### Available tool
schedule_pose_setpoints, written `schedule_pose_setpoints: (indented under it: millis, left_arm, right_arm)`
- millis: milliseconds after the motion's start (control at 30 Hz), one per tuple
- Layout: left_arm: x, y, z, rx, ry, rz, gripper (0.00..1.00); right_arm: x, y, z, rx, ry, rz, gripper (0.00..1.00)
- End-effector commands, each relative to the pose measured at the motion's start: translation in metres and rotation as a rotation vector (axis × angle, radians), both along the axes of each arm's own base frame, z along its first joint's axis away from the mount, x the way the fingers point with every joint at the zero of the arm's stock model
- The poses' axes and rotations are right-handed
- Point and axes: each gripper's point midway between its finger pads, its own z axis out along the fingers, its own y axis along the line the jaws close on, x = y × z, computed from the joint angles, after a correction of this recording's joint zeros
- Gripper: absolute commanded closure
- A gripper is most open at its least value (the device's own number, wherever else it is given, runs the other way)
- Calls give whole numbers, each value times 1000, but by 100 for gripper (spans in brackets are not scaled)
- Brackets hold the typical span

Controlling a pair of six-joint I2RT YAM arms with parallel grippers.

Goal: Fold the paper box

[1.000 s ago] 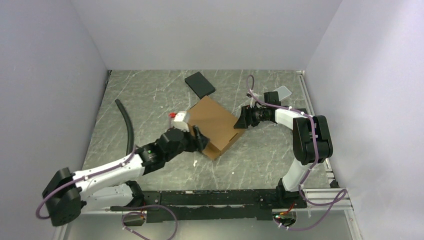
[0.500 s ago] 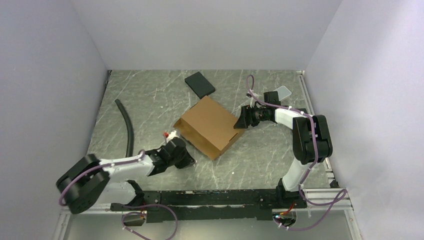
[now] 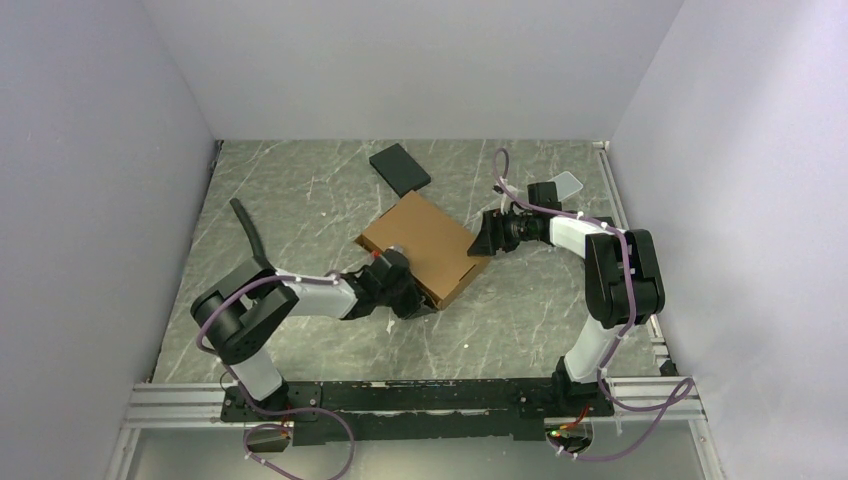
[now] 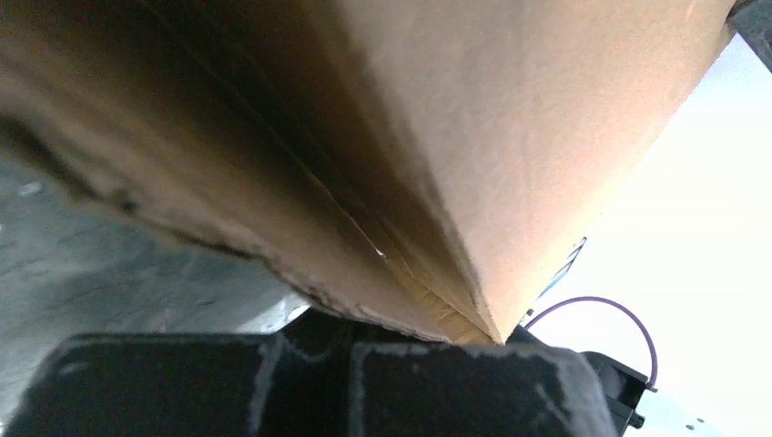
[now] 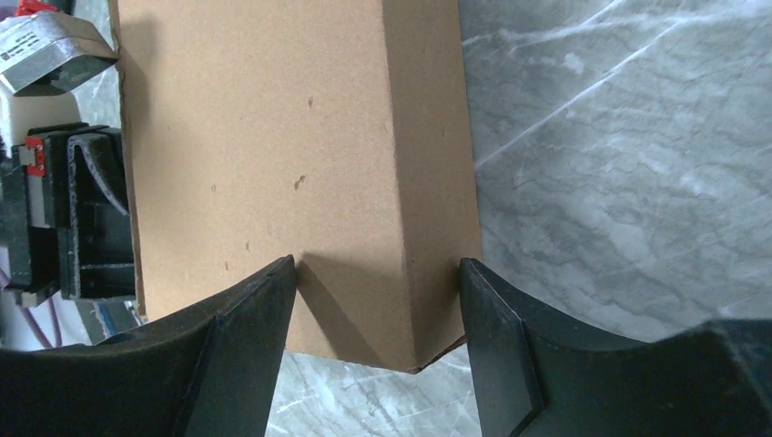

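From above, your paper box [image 3: 420, 245] lies mid-table looking closed into a shallow shape, so I judge the folding nearly done, with only the near-left edge left to tuck or press. Your left gripper [image 3: 400, 290] reaches low against that edge and your right gripper [image 3: 484, 240] meets the box's right corner. The left wrist view shows the cardboard edge close up above that hand's black fingers, which are shut. The right wrist view shows fingers [image 5: 255, 309] spread wide, straddling the corner.

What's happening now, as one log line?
box: looks closed | left gripper: at its near-left edge | right gripper: straddling its right corner
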Motion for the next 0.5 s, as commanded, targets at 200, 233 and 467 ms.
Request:
schedule_pose_setpoints:
  millis: [200, 233, 467]
  left_arm:
    - [36, -37, 64, -31, -84, -14, 100]
    - [33, -31, 59, -4, -85, -19, 100]
    - [2, 50, 16, 301, -26, 6, 86]
  right_arm:
    - [-5, 3, -18, -66, 36, 5, 32]
    - [-4, 2, -18, -71, 34, 0, 32]
    - [-1, -3, -21, -88, 35, -17, 32]
